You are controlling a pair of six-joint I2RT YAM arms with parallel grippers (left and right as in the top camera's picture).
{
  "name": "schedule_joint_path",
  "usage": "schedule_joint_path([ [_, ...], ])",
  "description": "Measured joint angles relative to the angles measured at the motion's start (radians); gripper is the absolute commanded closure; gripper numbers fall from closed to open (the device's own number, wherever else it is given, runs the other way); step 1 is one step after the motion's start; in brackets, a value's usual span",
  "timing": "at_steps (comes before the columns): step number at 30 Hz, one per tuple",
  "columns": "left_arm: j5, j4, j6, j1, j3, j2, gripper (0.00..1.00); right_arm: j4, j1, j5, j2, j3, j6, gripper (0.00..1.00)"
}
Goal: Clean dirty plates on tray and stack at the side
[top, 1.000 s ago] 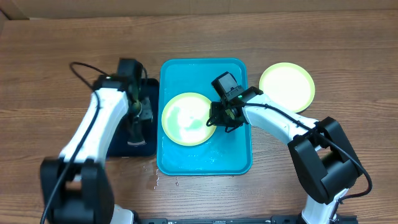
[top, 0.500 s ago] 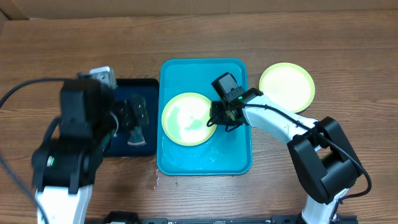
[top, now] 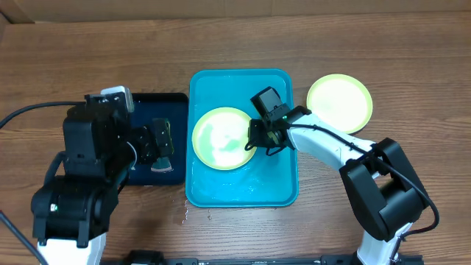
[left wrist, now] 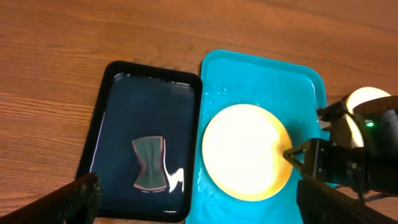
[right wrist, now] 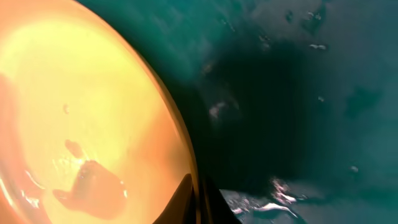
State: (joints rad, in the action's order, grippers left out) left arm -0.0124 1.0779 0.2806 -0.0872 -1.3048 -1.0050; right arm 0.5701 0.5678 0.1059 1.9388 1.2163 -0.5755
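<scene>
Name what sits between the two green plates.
Overhead view: the right end effector pinching the tray plate's edge, then the tray's rim and bare table.

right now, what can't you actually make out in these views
- Overhead: the left arm covers the dark tray's left part; the right gripper hides its contact with the plate on the turquoise tray.
- Right wrist: the bottom edge cuts off the fingers, so a true pinch on the rim is unclear.
- Left wrist: the right gripper hides most of the side plate.
- Overhead, straight down: one side plate or a stack, cannot tell.
</scene>
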Motion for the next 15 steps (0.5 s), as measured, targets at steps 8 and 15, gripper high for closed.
schedule_joint_path([
  [8,0.000,0.000,0.000,0.000,0.000,-0.068,0.00,0.205,-0.071,-0.010,0.000,0.220,0.000,0.96],
  [15,0.000,0.000,0.000,0.000,0.000,-0.152,0.00,0.144,-0.048,-0.012,-0.001,0.325,-0.001,0.96],
])
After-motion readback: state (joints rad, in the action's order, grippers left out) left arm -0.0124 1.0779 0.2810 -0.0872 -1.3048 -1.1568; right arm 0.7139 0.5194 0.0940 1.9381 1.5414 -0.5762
